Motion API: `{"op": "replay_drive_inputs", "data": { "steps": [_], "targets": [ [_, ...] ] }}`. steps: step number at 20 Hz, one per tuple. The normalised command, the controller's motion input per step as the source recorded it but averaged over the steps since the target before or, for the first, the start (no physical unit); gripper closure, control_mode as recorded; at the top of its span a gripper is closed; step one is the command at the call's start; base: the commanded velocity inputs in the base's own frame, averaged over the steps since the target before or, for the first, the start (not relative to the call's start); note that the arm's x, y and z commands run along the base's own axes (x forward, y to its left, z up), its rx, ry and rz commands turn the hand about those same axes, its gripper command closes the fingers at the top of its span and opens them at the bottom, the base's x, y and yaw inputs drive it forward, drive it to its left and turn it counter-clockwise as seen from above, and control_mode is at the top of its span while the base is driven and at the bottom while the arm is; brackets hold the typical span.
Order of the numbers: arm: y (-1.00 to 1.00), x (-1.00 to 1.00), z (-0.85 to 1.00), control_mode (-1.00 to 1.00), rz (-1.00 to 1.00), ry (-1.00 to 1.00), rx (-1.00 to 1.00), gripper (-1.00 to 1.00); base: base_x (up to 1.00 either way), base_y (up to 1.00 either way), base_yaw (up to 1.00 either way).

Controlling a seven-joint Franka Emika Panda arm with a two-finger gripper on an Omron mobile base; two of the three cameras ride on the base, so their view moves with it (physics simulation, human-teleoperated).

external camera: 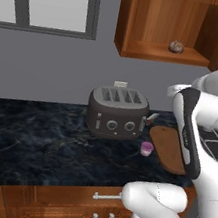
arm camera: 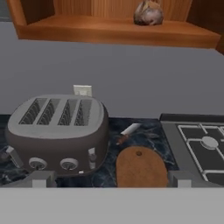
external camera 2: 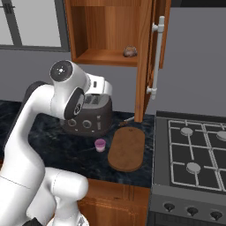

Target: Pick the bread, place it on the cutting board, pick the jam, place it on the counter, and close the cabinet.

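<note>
The worktop (external camera: 35, 133) is the biggest thing here, a long slab of dark blue-black stone with thin pale lines in it. Above it hangs the cabinet (external camera 2: 106, 31), made of reddish-brown wood. The right base view shows its door (external camera 2: 148, 57) swung open with a long grey bar handle (external camera 2: 156, 55); the left base view shows just the open shelf. That right view also shows a black stove (external camera 2: 192, 154) with round burners, just right of the cutting board.

The toaster (external camera: 116, 112) sits on the worktop against the grey wall. It is dark grey, rounded, with four slots on top and two round knobs in front. Behind the toaster a small white outlet (arm camera: 82, 90) is on the wall.

The cutting board (external camera 2: 127, 149) lies flat on the worktop to the right of the toaster. It is a smooth oval of reddish-brown wood. The hand view shows a small hole near its narrow end, and a knife (arm camera: 127, 132) lying behind it, next to the toaster.

The bread (external camera 2: 129, 51) is a small lumpy brown roll on the cabinet shelf, high above the toaster.

The jam (external camera: 146, 148) is a tiny purple-pink jar on the worktop, just in front of the toaster and beside the cutting board.

The gripper (arm camera: 111, 181) holds nothing, and its two tips stand wide apart.
</note>
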Motion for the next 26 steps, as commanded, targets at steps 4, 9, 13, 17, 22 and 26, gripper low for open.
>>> {"op": "replay_drive_inputs", "data": {
  "steps": [4, 9, 13, 17, 22, 26],
  "targets": [
    [0.0, 0.0, 0.18, -1.0, -0.02, 0.07, 0.0, -1.0, 0.0, 0.0, 0.0],
    [0.0, 0.0, 0.18, -1.0, -0.02, 0.1, 0.0, -1.0, 0.0, 0.0, 0.0],
    [0.0, 0.0, 0.13, -1.0, -0.02, 0.06, 0.0, -1.0, 0.0, 0.0, 0.0],
    [-0.01, 0.0, 0.18, -1.0, -0.01, 0.04, 0.02, -1.0, 0.0, 0.0, 0.0],
    [-0.05, 0.0, 0.13, -1.0, -0.01, 0.02, 0.02, -1.0, 0.0, 0.0, 0.0],
    [-0.03, 0.06, 0.0, -1.0, 0.0, -0.05, 0.0, -1.0, 0.0, 0.0, 0.0]
  ]
}}
